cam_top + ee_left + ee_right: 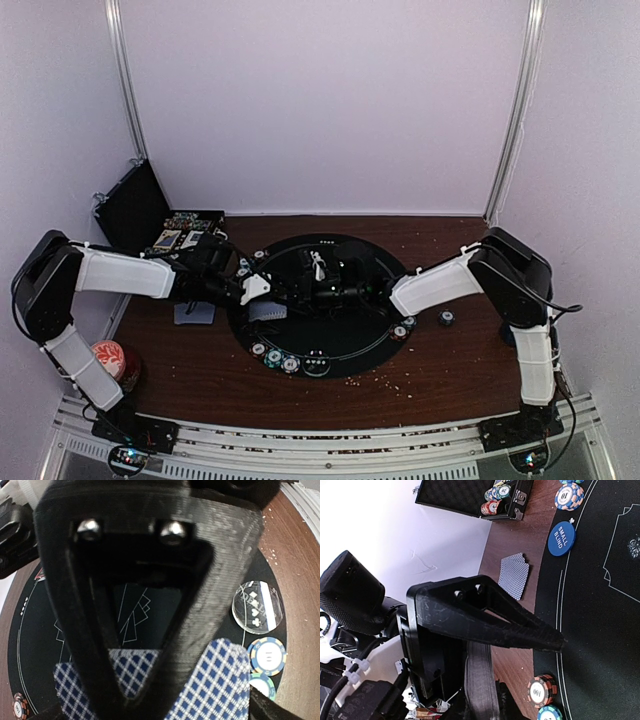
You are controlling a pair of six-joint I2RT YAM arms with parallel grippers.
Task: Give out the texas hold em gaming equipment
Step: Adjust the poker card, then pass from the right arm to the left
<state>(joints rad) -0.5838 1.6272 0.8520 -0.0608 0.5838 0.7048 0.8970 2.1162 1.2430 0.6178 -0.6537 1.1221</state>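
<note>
Blue-checked playing cards (225, 677) are held up in a deck above the black round mat (350, 345), right under my left gripper (200, 705), which is open at the mat's left side (262, 290). A clear round button (257, 607) and striped chips (268, 655) sit just right of those cards. Another small pile of cards (193, 313) lies on the wood left of the mat. My right gripper (335, 292) hovers over the mat's middle, shut on that deck of cards. A blue "small blind" button (562, 538) and an orange-striped chip (541, 690) sit at the mat's edge.
An open black case (150, 215) holding more chips (495, 495) stands at the back left. A red-topped can (110, 358) stands near the left arm's base. Chips (273, 357) line the mat's near edge; a small dark piece (446, 319) lies on the wood to the right.
</note>
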